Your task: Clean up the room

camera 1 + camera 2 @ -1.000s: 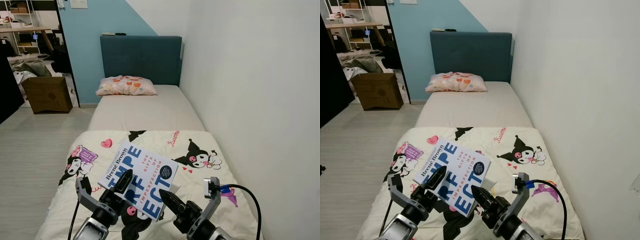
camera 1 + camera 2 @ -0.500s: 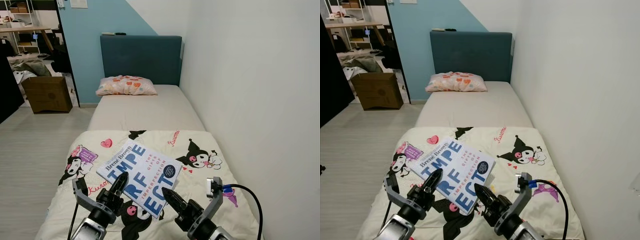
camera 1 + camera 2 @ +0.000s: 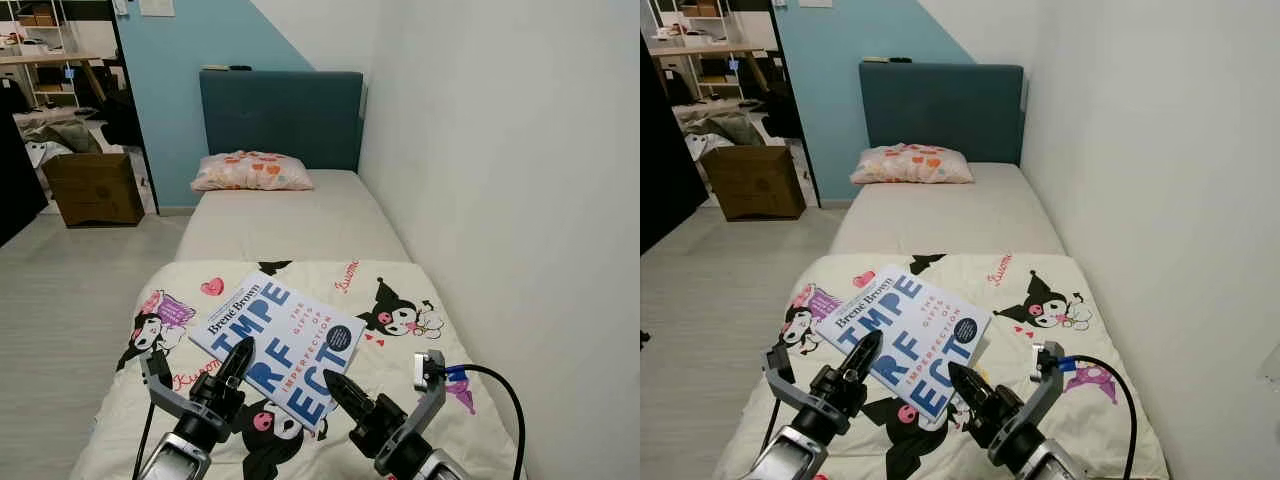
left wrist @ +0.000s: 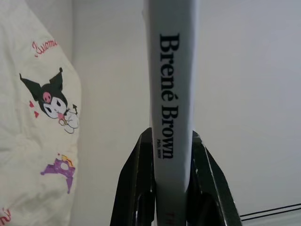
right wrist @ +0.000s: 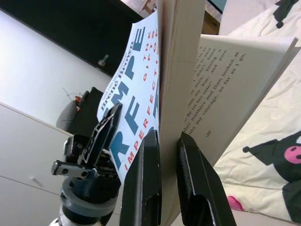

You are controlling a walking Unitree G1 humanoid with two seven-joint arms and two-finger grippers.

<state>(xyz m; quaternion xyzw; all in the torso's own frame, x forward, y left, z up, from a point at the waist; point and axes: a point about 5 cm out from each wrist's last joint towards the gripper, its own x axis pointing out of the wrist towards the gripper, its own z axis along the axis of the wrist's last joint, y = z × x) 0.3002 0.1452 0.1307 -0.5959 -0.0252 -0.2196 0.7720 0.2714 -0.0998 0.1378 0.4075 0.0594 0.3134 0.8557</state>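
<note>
**Book lifted off bed, not yet put away**

Held a white-and-blue paperback book [image 3: 278, 346] in both grippers, above the cartoon-print blanket [image 3: 400, 300] at the foot of the bed [image 3: 300, 215]. Left gripper [image 3: 238, 358] clamped on the spine edge; in left wrist view, fingers [image 4: 136, 188] pinched either side of the spine with the author's name readable. Right gripper [image 3: 335, 388] clamped on the opposite, page-side edge; in right wrist view, fingers [image 5: 146, 179] closed over the front cover and a thick block of pages, with the remaining pages fanned loose toward the blanket. Cover faced up, tilted toward the camera.

Status, judged from these frames:
- Done: book picked up and secured two-handed, apparently clear of the blanket, though contact at the near edge couldn't be ruled out.
- Left: carrying it to a proper spot and releasing. No shelf or table within reach; only a desk and shelving [image 3: 45, 45] seen far off through the doorway on the left.
- Pillow [image 3: 252, 171] sat at the headboard [image 3: 282, 118], looked in place already. Blanket lay spread over the near half, bare mattress beyond; straightening possibly still pending.
- Cardboard box [image 3: 95, 187] stood on the floor by the doorway, clutter behind it; likely more tidying there.

Risk: loose pages on the right side could bend or slip during carry.
</note>
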